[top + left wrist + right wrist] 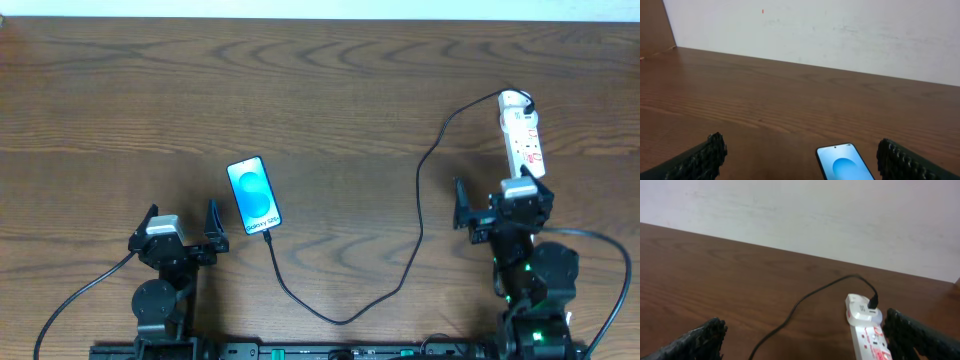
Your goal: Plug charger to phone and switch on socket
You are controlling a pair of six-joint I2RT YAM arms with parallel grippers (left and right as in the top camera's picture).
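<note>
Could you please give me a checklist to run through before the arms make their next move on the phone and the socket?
1. Left gripper open and empty: ok.
2. Right gripper open and empty: ok.
3. Phone lying flat with its screen up, beside the left gripper: ok.
4. Charger tip seated in the phone: cannot tell; the cable reaches the phone's near edge, but the joint is too small to judge.
5. Charger's other end plugged in at the far end of the socket: ok.
6. Socket switched on: cannot tell; the switch is too small to read.
</note>
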